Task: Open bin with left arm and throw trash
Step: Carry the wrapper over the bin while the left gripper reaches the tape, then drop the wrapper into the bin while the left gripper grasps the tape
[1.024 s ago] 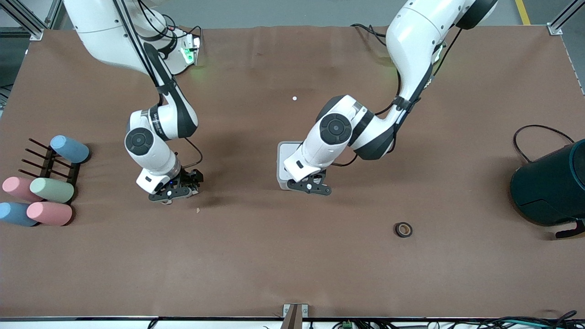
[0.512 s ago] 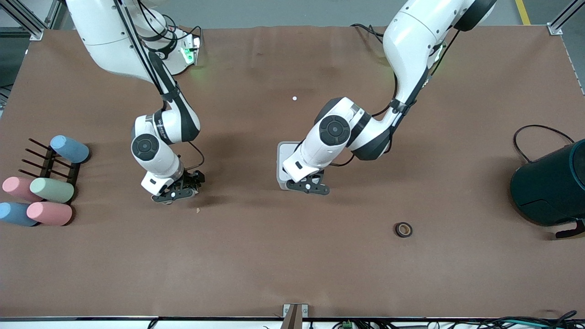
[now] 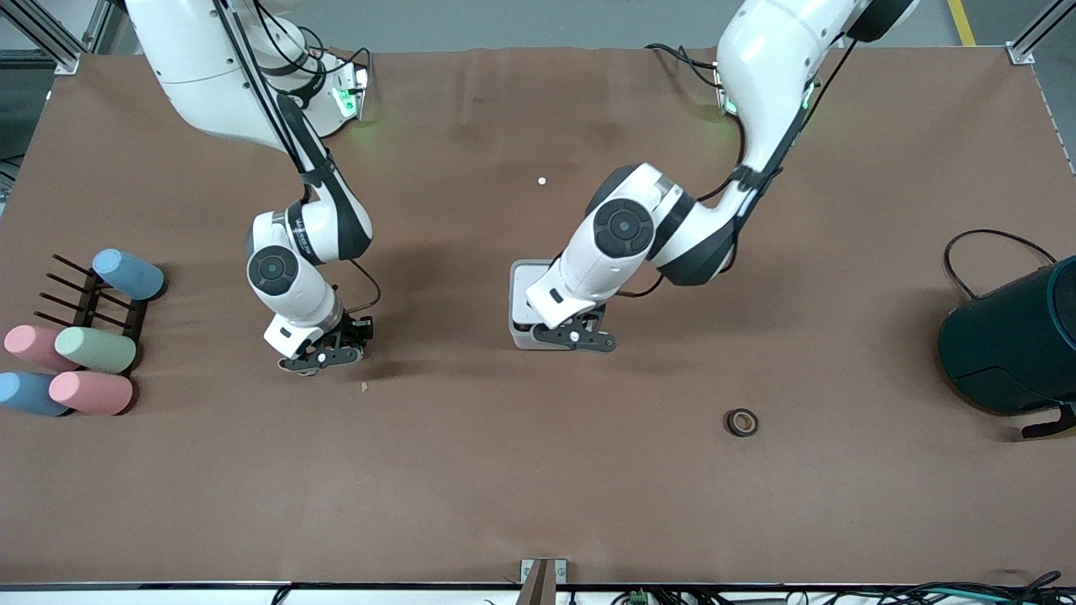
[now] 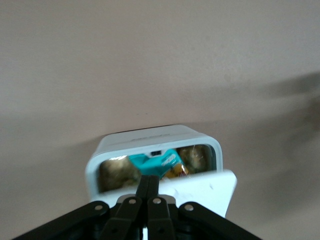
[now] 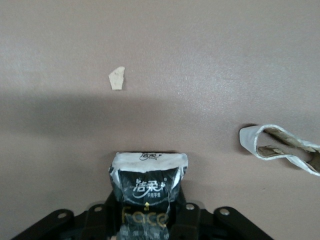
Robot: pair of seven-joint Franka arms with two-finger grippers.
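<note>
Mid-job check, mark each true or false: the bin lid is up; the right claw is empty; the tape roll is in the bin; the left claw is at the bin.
1. The bin has its lid raised. True.
2. The right claw is empty. False: low over the table, it grips the snack wrapper.
3. The tape roll is in the bin. False: it lies on the table, nearer to the front camera than the bin.
4. The left claw is at the bin's lid. True.

Five pastel cups (image 3: 94, 349) lie on their sides around a dark rack (image 3: 84, 296) at the right arm's end of the brown surface (image 3: 471, 470). A dark teal cylinder (image 3: 1013, 344) with a black cable (image 3: 975, 244) sits at the left arm's end. A tiny white speck (image 3: 541, 181) lies mid-surface.
</note>
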